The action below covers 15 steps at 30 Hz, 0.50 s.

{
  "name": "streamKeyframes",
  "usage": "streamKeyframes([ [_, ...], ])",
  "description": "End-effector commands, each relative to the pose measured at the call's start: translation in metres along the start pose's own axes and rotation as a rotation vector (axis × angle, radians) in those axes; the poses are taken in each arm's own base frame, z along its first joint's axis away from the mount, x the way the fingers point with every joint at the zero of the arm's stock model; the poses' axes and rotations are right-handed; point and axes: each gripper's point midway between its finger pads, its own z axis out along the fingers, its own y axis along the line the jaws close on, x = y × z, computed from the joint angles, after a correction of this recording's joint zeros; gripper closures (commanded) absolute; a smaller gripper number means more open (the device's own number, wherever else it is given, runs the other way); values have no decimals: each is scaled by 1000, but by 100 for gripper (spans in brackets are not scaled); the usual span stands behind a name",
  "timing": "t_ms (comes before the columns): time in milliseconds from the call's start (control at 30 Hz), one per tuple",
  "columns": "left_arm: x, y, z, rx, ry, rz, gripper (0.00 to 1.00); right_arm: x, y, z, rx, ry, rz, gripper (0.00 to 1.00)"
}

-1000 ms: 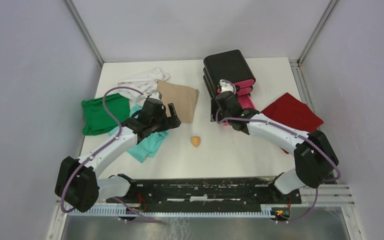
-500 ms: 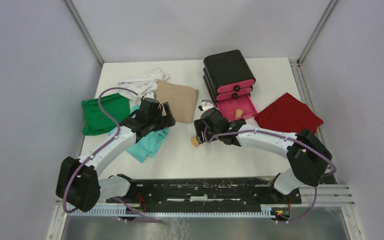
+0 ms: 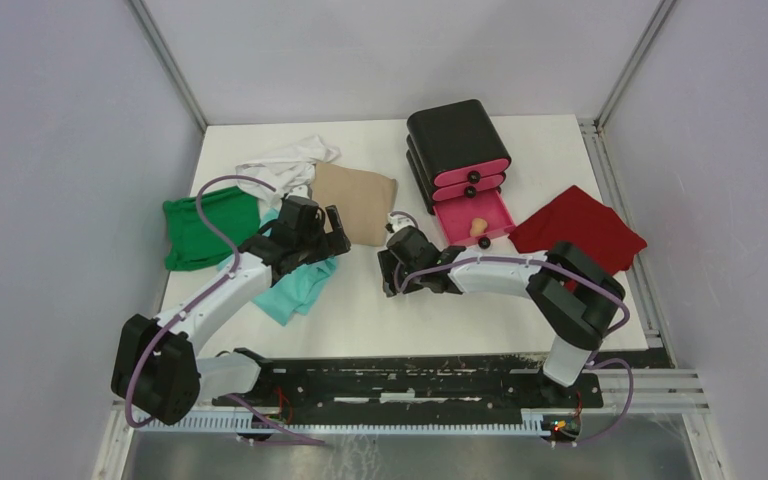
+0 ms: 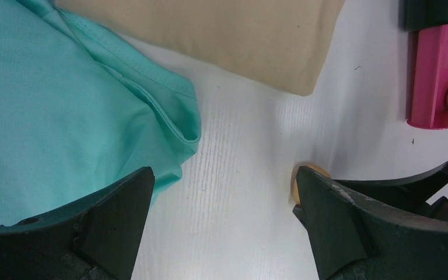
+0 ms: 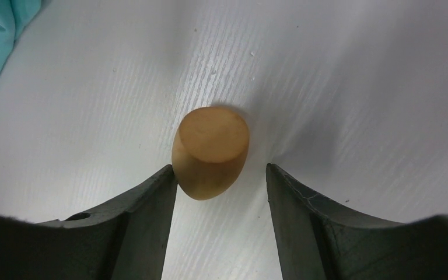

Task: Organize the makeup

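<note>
An orange egg-shaped sponge [image 5: 211,151] lies on the white table, part way between my right gripper's [image 5: 220,175] open fingers and close against the left one. In the top view the right gripper [image 3: 392,275] hides it. A sliver of it shows in the left wrist view [image 4: 301,177]. A second orange sponge [image 3: 479,226] lies in the open pink bottom drawer [image 3: 501,212]. My left gripper [image 3: 337,222] is open and empty, at the edge of the teal cloth [image 3: 295,285]. The compacts, bottle and puff are out of view.
The black box with pink drawers [image 3: 457,135] stands at the back right. A red cloth [image 3: 580,228] lies to its right. Green [image 3: 200,228], white [image 3: 285,160] and beige [image 3: 360,200] cloths lie at the back left.
My right gripper has moved from the pink drawer left and toward the near edge, down over the sponge on the table. The drawer now shows open with a sponge in it. The left arm barely shifted.
</note>
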Motion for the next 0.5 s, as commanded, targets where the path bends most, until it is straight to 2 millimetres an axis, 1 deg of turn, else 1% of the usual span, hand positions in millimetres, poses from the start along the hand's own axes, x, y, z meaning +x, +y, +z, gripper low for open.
streamKeyframes([
  [0, -6, -3, -4, 21, -24, -17, 1, -23, 11, 5, -12, -74, 27, 38],
  [67, -4, -4, -4, 27, -19, -15, 1, -26, 12, 6, -9, -80, 21, 44],
  [133, -4, -4, -3, 28, -19, -15, 1, -28, 11, 4, -3, -84, 18, 54],
  [167, -4, -4, -3, 28, -17, -16, 1, -30, 10, 2, -2, -91, 20, 59],
  [233, -3, -4, -3, 29, -16, -13, 1, -33, 10, -4, 2, -107, 22, 66],
  [267, -3, -4, -3, 28, -14, -12, 1, -35, 8, -8, 8, -119, 22, 73],
  [300, -3, -4, -3, 29, -14, -9, 1, -38, 7, -12, 14, -132, 23, 77],
  [400, -4, -5, -3, 32, -16, -4, 1, -47, 0, -26, 47, -171, 10, 80],
  [467, -3, -5, -3, 33, -14, -1, 1, -55, -10, -38, 94, -204, -7, 80],
])
